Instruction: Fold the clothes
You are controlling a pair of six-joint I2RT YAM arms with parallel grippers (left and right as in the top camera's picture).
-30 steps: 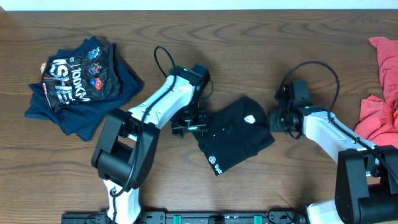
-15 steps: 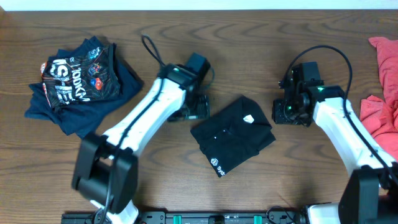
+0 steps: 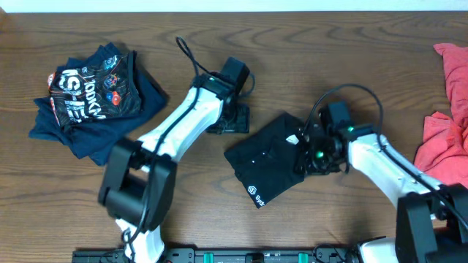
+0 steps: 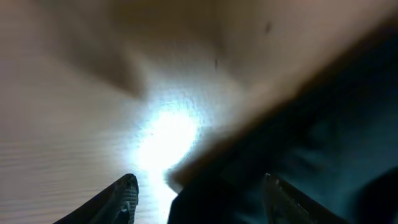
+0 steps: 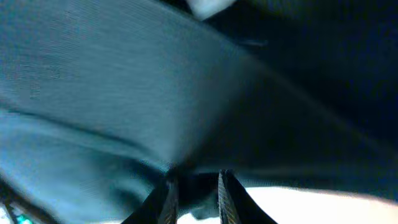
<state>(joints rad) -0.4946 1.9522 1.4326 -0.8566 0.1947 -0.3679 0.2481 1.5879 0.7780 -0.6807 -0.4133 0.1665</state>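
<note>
With the left gripper (image 4: 199, 186) spread and the right gripper (image 5: 194, 186) nearly together, its hold impossible to tell, both should pinch the shirt's (image 3: 267, 157) edges squarely before lifting.

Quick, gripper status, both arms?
Left gripper: open, holding nothing, at the edge of the black T-shirt.
Right gripper: jaws narrow, down on the black T-shirt; grip cannot be told.

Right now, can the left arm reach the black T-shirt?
Probably yes: the left tool hangs open beside the black T-shirt, nothing between them; the right tool is over its far side.
</note>
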